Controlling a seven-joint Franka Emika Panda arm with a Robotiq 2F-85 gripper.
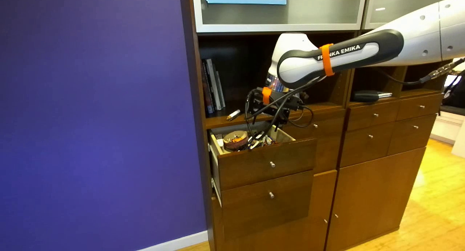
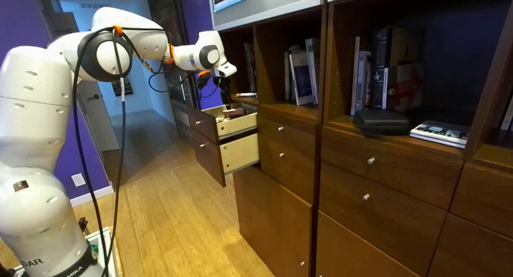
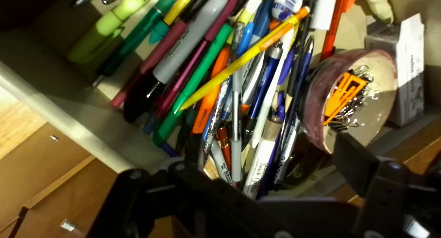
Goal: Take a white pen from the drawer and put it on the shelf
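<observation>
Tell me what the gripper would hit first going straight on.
Likely the white Touch-Up pen in the drawer, though one finger may catch the paper-clip bowl first; depth is unclear.

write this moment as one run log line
medium-brown wooden drawer: open, jumbled multicoloured pens inside | black two-fingered gripper: open over drawer | slim white pen: on dark-brown wooden shelf

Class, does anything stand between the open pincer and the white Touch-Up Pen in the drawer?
Nothing visible lies across the white Touch-Up Pen; other pens flank it. In the wrist view, the pincer overlaps the bowl of clips on one side, so the bowl might obstruct descent there.
</observation>
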